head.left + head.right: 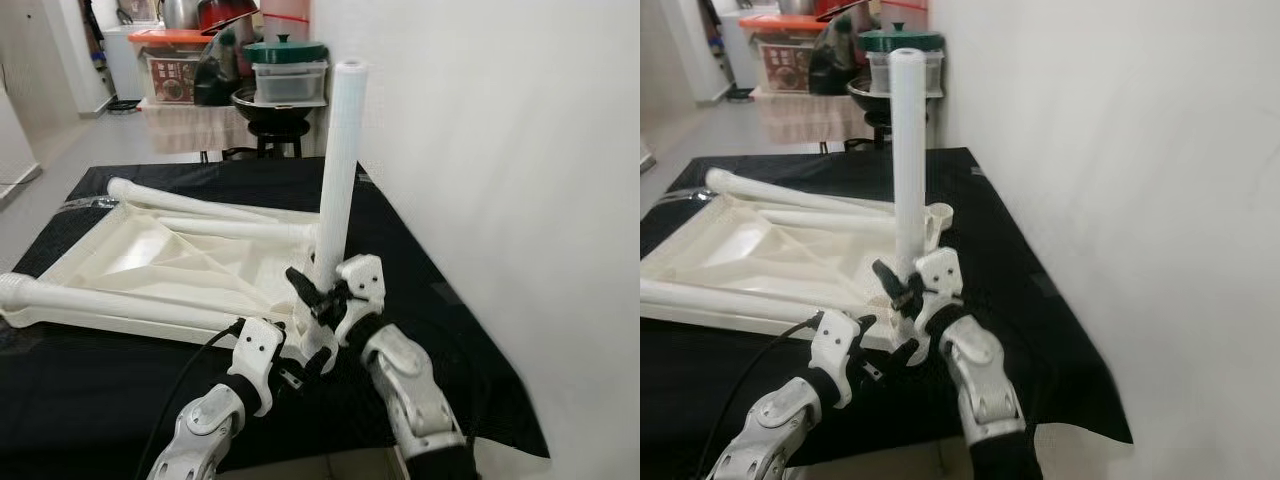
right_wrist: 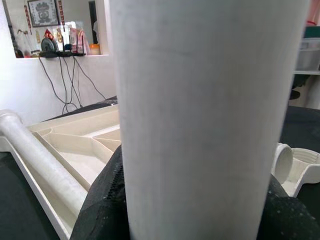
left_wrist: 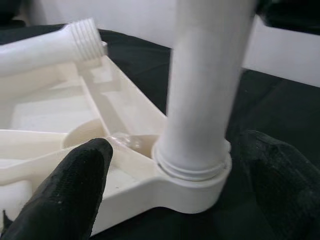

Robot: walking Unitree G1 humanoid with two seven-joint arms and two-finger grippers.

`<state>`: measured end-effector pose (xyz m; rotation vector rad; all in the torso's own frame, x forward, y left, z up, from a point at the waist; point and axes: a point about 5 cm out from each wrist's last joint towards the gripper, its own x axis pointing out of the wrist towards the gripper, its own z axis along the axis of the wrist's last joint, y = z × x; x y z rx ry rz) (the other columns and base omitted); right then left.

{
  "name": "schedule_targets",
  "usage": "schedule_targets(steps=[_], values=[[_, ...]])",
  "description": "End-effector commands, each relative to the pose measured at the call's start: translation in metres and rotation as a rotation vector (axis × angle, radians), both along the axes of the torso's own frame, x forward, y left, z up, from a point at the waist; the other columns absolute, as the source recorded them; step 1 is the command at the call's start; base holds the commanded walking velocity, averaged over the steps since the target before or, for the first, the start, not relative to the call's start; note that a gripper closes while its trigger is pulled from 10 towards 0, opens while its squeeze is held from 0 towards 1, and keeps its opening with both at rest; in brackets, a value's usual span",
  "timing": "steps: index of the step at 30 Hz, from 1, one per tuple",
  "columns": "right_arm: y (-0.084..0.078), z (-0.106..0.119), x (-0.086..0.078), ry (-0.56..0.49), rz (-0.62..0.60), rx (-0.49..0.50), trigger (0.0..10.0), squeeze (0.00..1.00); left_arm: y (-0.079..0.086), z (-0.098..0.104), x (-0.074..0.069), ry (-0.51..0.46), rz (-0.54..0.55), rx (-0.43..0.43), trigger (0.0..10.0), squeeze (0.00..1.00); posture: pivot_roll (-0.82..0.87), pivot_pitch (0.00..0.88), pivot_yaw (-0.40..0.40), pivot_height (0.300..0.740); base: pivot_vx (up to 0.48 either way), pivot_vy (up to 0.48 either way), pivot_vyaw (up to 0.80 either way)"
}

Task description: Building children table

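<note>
Left eye view: the table top (image 1: pixel 150 255) lies upside down on a black cloth (image 1: pixel 440 330), ribbed underside facing up. One white leg (image 1: pixel 338 170) stands upright in the near corner socket (image 3: pixel 192 182), close to the white wall (image 1: pixel 520 150). Three more loose legs lie across the top: one along the near edge (image 1: pixel 110 300), one along the far edge (image 1: pixel 170 198), and one toward the middle (image 1: pixel 240 228).

Right gripper (image 1: pixel 322 292) is clamped on the upright leg low on its shaft; the right wrist view shows black fingers (image 2: pixel 102 200) wrapping both sides of the tube. Left gripper (image 3: pixel 175 190) sits at the socket base with its fingers apart, one pad (image 3: pixel 70 190) resting by the inner rib, the other on the outer side, not pinching anything.

Left wrist view shows a thread ring at the leg's foot sitting just above the socket rim, so the leg looks not fully screwed home, judging by that.

Risks as I read them:
- Cross-threading, if the leg is turned while leaning off vertical.
- Top spinning or sliding on the cloth under twist, since the left gripper is only bracing loosely.
- Loose legs rolling off if the top jerks.
- Right wrist knocking the wall during rotation.
</note>
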<state>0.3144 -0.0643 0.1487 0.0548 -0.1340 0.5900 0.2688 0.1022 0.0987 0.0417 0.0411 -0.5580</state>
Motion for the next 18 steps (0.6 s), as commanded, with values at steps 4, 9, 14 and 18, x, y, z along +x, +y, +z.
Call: schedule_targets(steps=[4,9,14,18], values=[[-0.001,-0.029,-0.006,0.129,0.000,-0.036,10.0,0.00,0.002,-0.001,0.001,0.001,0.013,0.017,10.0,0.00,-0.03,0.000,-0.050,0.740,0.000,0.000,0.00],[0.009,-0.020,-0.016,0.131,0.029,-0.014,10.0,0.96,0.001,-0.001,0.002,0.002,0.011,0.015,10.0,0.00,-0.02,0.000,-0.050,0.740,0.000,0.000,0.00],[0.016,0.002,-0.011,0.097,0.247,0.069,10.0,1.00,-0.001,-0.001,0.003,0.002,0.008,0.011,10.0,0.00,-0.02,0.000,-0.048,0.740,0.000,0.000,0.00],[0.008,0.017,-0.004,0.022,0.515,-0.053,10.0,0.00,-0.002,-0.001,0.003,0.002,0.007,0.008,10.0,0.00,-0.02,0.000,-0.053,0.740,0.000,0.000,0.00]])
